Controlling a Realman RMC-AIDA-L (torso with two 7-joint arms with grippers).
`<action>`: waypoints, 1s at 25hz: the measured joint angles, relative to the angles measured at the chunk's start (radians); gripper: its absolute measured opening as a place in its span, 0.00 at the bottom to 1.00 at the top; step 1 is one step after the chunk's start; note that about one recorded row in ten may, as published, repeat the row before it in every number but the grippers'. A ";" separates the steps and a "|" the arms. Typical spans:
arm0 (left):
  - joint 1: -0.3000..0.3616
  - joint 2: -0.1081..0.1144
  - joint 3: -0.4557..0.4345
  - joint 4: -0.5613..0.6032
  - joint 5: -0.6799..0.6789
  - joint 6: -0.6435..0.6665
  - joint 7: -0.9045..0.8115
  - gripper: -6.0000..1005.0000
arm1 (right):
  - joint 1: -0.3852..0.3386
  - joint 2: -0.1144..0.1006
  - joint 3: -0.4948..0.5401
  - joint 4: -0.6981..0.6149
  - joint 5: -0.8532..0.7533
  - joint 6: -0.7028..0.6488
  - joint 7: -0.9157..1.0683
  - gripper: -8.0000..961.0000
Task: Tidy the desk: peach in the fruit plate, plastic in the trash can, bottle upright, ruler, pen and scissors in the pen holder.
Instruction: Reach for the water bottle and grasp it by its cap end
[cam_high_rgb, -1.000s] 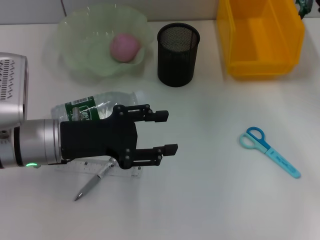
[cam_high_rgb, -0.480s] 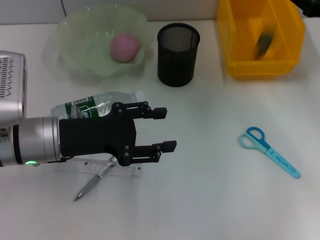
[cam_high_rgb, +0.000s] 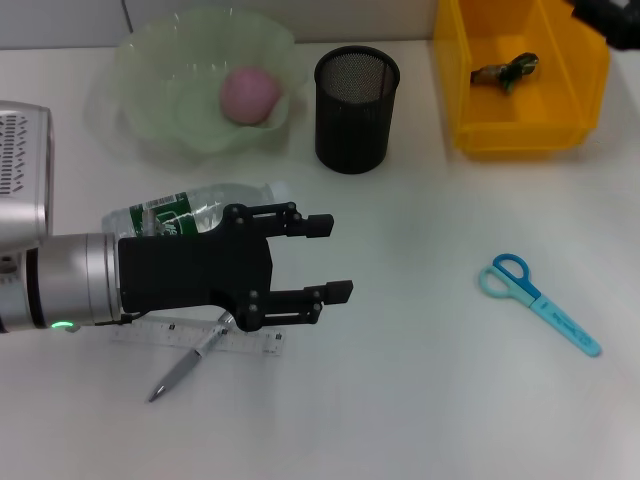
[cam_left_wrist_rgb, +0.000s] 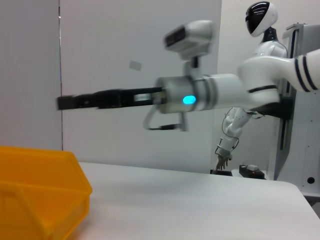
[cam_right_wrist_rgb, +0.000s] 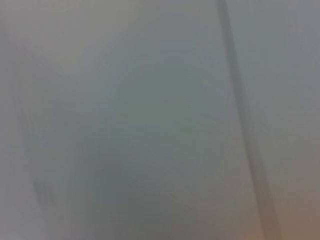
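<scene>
1. My left gripper (cam_high_rgb: 330, 260) hangs over the near left part of the desk (cam_high_rgb: 420, 380), fingers spread and pointing to my right.
2. The bottle (cam_high_rgb: 195, 213) lies on its side just behind that gripper.
3. The ruler (cam_high_rgb: 255, 343) lies flat under and in front of the gripper, with the pen (cam_high_rgb: 180, 371) lying across it.
4. The fruit plate (cam_high_rgb: 190, 125) sits at the far left, the peach (cam_high_rgb: 249, 95) inside it.
5. The pen holder (cam_high_rgb: 357, 95) stands upright just right of the plate.
6. The trash can (cam_high_rgb: 520, 120) sits at the far right, with the plastic (cam_high_rgb: 505, 72) in it.
7. The scissors (cam_high_rgb: 540, 302) lie flat on the right, well apart from everything else.
8. My right gripper (cam_high_rgb: 612, 18) is at the far right corner, above the right edge of the trash can.
</scene>
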 joint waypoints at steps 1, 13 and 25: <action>0.000 0.000 0.000 0.000 0.000 0.000 0.000 0.71 | 0.000 0.000 0.000 0.000 0.000 0.000 0.000 0.62; 0.010 0.001 -0.001 -0.012 -0.050 -0.003 0.000 0.71 | -0.221 -0.005 0.008 0.213 0.057 -0.651 -0.285 0.62; 0.001 0.000 0.003 -0.026 -0.052 -0.024 -0.006 0.71 | -0.258 -0.006 0.069 0.335 0.054 -0.673 -0.375 0.62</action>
